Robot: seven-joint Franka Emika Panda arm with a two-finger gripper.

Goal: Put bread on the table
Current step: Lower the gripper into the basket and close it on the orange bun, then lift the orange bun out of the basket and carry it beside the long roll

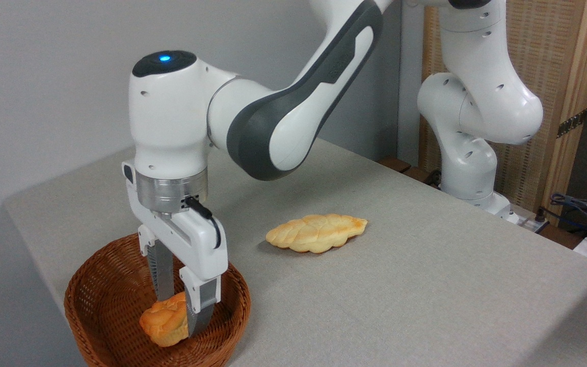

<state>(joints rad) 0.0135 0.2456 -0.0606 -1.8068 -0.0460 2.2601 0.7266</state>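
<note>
The bread (163, 323), a small orange-golden knotted bun, sits tilted inside the brown wicker basket (95, 306) at the lower left. My gripper (180, 316) reaches straight down into the basket and is open around the bread. One finger goes behind the bun and the other stands at its right side. The bun's underside looks close to the basket floor; whether it touches I cannot tell. The table (400, 306) is covered in light grey-beige cloth and spreads out to the right of the basket.
A long pale-yellow braided loaf (316, 233) lies on the cloth in the middle, right of the basket. The arm's white base (469, 168) stands at the table's far right edge, with cables (579, 209) beyond it.
</note>
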